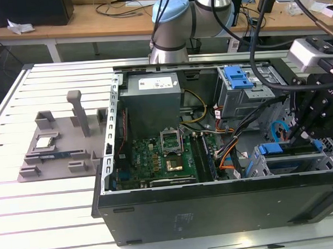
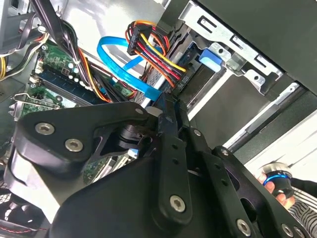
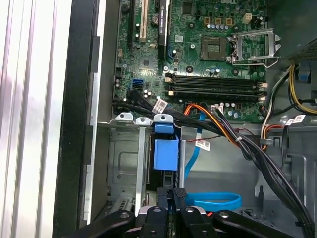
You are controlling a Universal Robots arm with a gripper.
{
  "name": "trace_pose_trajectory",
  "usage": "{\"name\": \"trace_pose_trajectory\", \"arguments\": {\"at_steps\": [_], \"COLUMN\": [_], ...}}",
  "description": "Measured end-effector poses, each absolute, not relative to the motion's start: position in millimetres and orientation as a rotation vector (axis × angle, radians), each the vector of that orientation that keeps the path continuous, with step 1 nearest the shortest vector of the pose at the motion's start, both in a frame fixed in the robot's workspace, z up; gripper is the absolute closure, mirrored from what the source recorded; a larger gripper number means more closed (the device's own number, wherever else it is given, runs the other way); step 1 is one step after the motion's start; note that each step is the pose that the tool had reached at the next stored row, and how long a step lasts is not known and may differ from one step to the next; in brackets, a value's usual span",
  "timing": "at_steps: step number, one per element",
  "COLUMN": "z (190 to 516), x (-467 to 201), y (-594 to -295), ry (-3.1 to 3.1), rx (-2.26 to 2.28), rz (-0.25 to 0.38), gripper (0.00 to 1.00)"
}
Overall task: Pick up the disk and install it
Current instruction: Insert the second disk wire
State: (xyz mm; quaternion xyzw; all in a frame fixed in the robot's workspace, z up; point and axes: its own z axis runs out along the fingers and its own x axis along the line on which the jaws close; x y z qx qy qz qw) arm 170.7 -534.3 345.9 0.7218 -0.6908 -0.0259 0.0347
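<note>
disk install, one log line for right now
claw | on the disk's blue bracket | disk standing in the metal bay of the computer case | step: install

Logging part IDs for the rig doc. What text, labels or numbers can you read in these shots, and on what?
Nothing reads clearly enough to quote.
White label on the power supply: too small.
Sticker on the case wall: blurred.
White cable tags: too small.
Print on the motherboard: too small.
</note>
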Motion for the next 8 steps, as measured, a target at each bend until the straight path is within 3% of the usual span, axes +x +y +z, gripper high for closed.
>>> {"name": "trace_pose_trajectory", "arguments": {"at_steps": [8], "z": [345.6], "x": [170.7], "y": [-534.1], "ry": [-2.130], "rx": [2.229], "rz": [-0.098], "gripper": [0.84]}}
